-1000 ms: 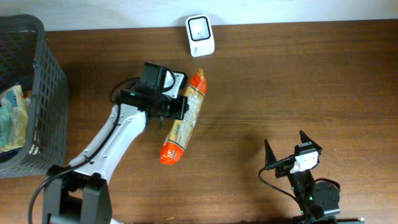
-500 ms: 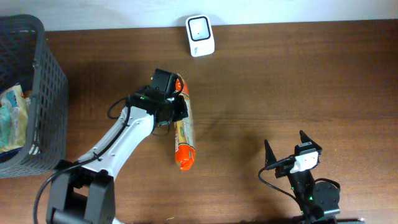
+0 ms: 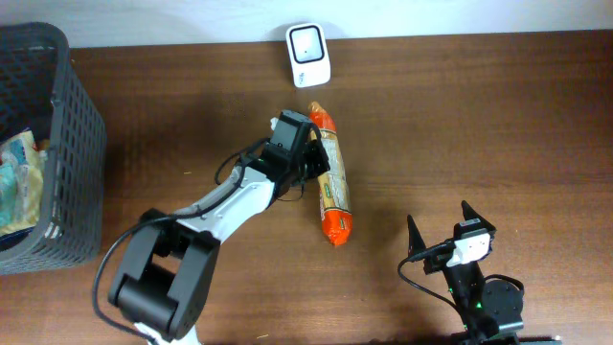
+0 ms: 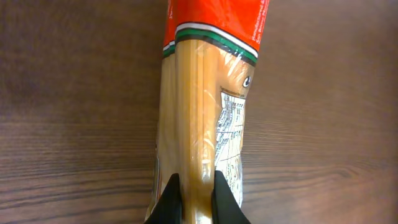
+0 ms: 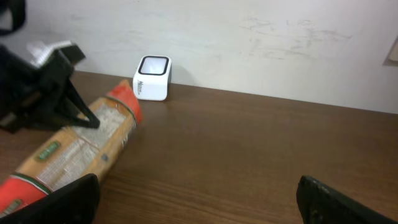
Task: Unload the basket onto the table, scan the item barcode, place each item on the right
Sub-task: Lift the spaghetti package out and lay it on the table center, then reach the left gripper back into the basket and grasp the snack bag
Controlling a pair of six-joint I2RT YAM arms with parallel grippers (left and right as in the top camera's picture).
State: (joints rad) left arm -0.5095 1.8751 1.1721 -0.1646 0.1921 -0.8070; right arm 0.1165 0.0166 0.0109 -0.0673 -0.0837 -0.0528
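- Your left end effector is pinching the spaghetti pack; one end of the pack is near the scanner.
- Your right end effector is spread wide, well apart from the scanner.

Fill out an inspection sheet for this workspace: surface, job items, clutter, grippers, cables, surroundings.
Surface: brown wooden table, no spills or marks seen.
Job's things: spaghetti pack, lengthwise, one orange end towards the white scanner at the far edge; the two are apart.
Clutter: dark mesh basket at the left side, packets inside.
Grippers: left gripper shut on the spaghetti pack; right gripper open, empty, at the near edge.
Cables: black cable loops by the left arm; second cable by the right arm.
Surroundings: pale wall behind the table; nothing else seen.
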